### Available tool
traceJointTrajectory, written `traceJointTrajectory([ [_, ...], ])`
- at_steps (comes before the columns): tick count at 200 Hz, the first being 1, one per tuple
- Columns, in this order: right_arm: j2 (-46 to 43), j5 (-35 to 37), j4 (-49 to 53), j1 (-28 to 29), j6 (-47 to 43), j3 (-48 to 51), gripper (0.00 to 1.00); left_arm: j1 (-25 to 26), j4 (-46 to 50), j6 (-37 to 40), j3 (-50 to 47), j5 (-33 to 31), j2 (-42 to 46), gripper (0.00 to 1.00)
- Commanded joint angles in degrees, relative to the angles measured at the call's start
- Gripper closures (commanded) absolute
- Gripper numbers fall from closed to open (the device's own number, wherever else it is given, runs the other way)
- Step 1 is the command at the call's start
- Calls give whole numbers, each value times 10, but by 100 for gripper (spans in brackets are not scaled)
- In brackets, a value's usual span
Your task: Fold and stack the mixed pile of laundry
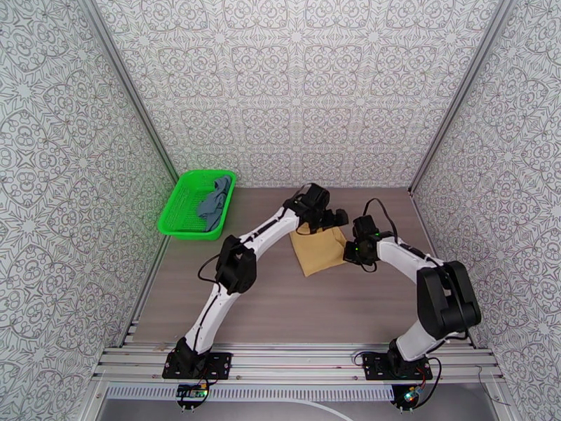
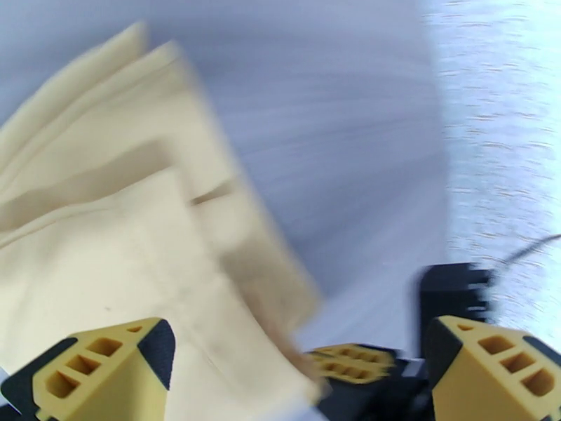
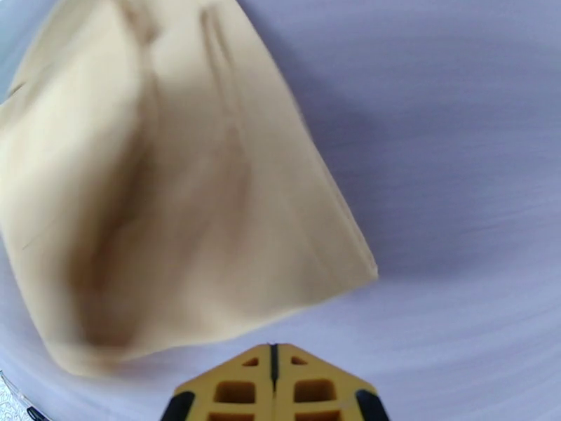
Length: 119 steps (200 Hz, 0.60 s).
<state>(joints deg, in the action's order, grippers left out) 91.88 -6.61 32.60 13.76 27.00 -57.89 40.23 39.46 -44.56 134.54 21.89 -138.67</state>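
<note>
The mustard-yellow cloth [image 1: 319, 252] lies folded in layers on the table's middle, large in the left wrist view [image 2: 126, 226] and the right wrist view [image 3: 175, 177]. The slate blue-grey tank top [image 1: 216, 198] sits crumpled in the green basket. My left gripper [image 1: 332, 224] hovers over the cloth's far right corner, open [image 2: 298, 377], its yellow fingers [image 2: 105, 370] wide apart with nothing held. At the cloth's right edge my right gripper [image 1: 350, 252] is shut [image 3: 273, 387], its pads pressed together a little short of the cloth's corner, holding nothing.
The bright green mesh basket [image 1: 184, 208] stands at the back left beside the left wall. Patterned walls [image 1: 294, 92] enclose the table on three sides. Bare tabletop [image 1: 315, 310] stretches between the cloth and the arm bases.
</note>
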Motion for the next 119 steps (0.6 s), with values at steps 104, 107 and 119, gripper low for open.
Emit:
traceJointTrajectory([
  [104,-6,-177,-89,-31,111,36,16,-41,29,113,-217,-111,250,1],
  [107,-1,-181,-96,-31,115,36,16,-42,29,114,-225,-112,255,1],
  [119,17,-189,-119,-31,127,35,18,-46,27,116,-249,-118,269,1],
])
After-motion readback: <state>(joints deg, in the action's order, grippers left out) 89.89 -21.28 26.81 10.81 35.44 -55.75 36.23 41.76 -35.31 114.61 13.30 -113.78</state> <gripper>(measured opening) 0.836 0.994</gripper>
